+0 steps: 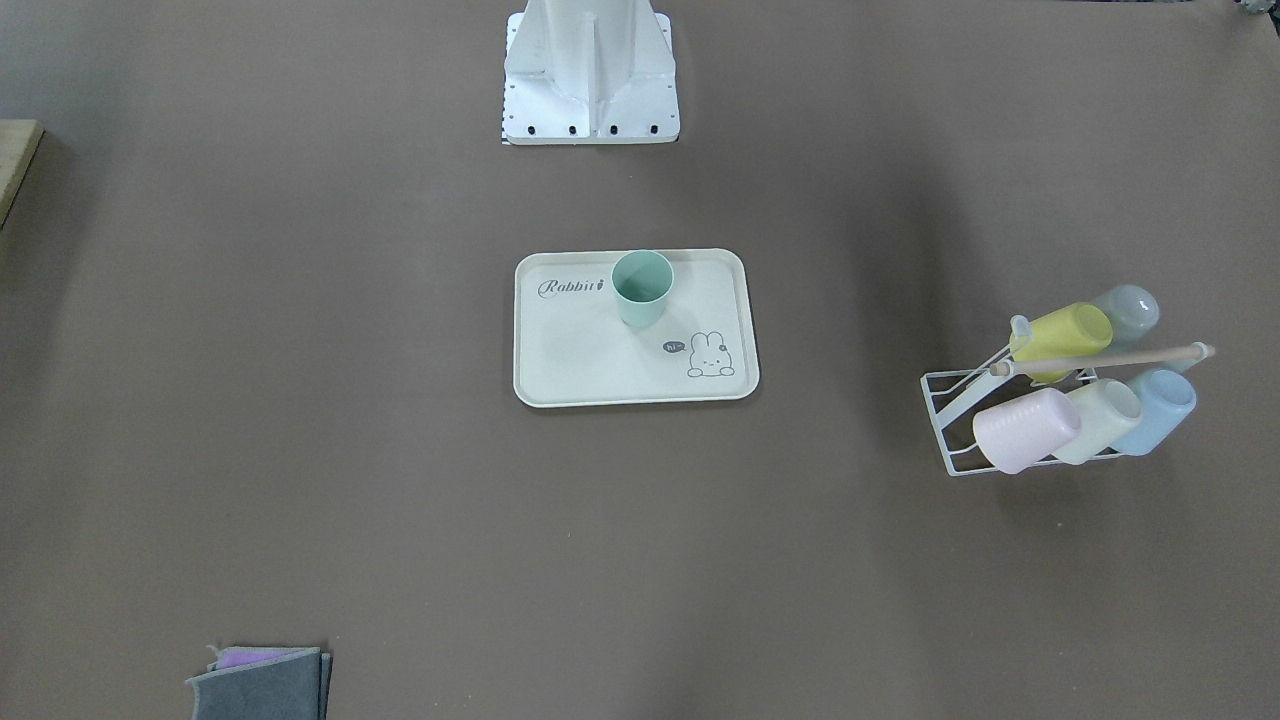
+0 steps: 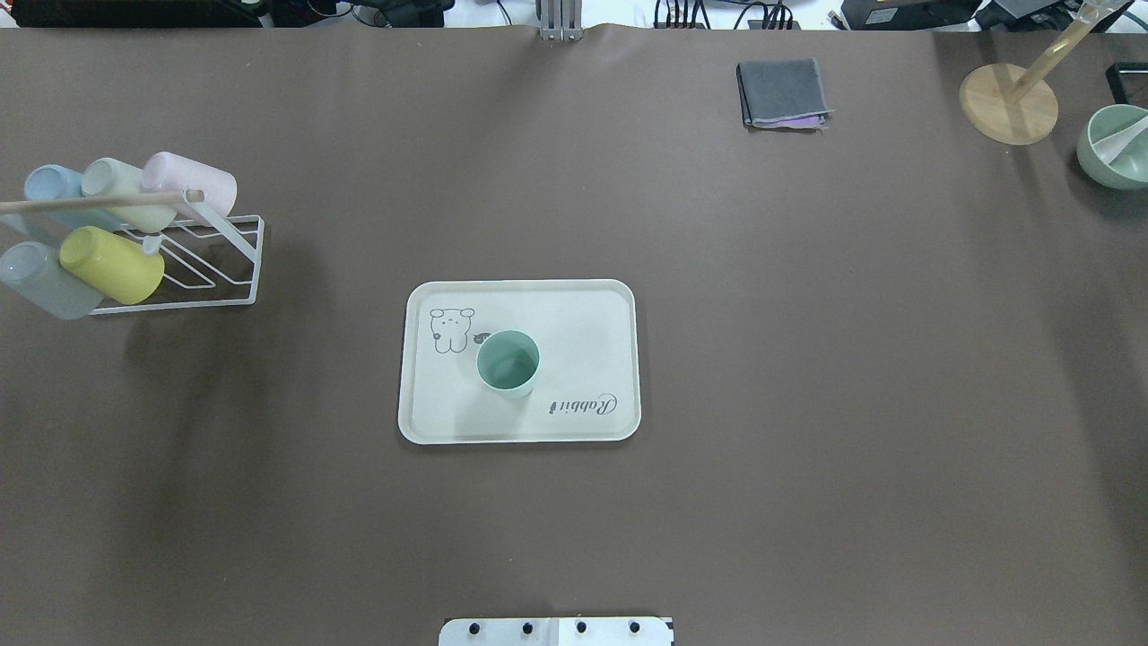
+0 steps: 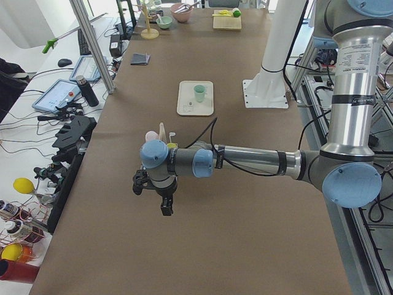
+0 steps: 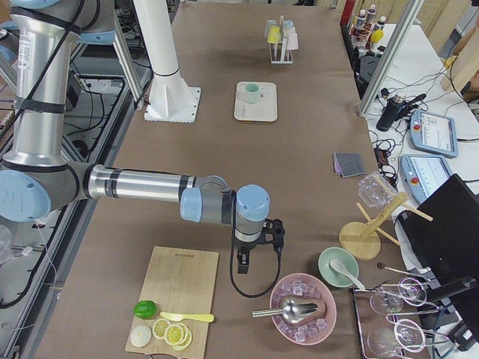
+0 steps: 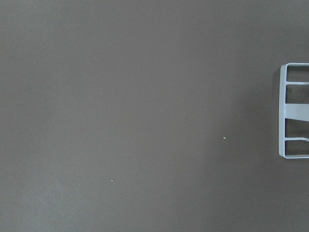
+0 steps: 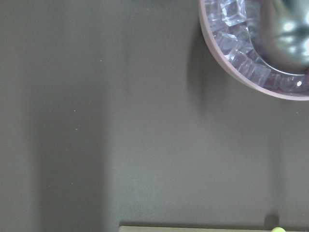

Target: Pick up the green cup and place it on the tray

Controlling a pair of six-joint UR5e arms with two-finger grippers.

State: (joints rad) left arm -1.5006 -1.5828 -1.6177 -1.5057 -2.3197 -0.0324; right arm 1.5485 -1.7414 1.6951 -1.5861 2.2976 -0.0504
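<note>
Seen from behind the robot, the white base plate (image 2: pixel 556 631) sat at the near edge of a brown table (image 2: pixel 807 404). Beyond it, at mid-table, lay the tray (image 2: pixel 574 314), its long side toward the robot. The green cup (image 2: pixel 508 362) stood upright on the tray, mouth up, near the tray's middle and just beside the bunny drawing.

Further out on the left stood a white wire rack (image 2: pixel 229 269) holding five pastel cups (image 2: pixel 190 182), all tilted. At the far edge lay a folded grey cloth (image 2: pixel 782 92). In the far right corner were a round wooden stand (image 2: pixel 1008 103) and a green bowl (image 2: pixel 1117 148).

Both arms reached out low over the table's two ends, well apart from the tray. The left gripper (image 3: pixel 164 209) pointed down over bare table near the rack, and its wrist camera took in brown table and the rack's edge. The right gripper (image 4: pixel 245 263) pointed down between a wooden board (image 4: pixel 183 284) and a pink bowl of ice (image 4: pixel 303 307). Each gripper showed only in a side view, so whether its fingers were apart or together could not be told.
</note>
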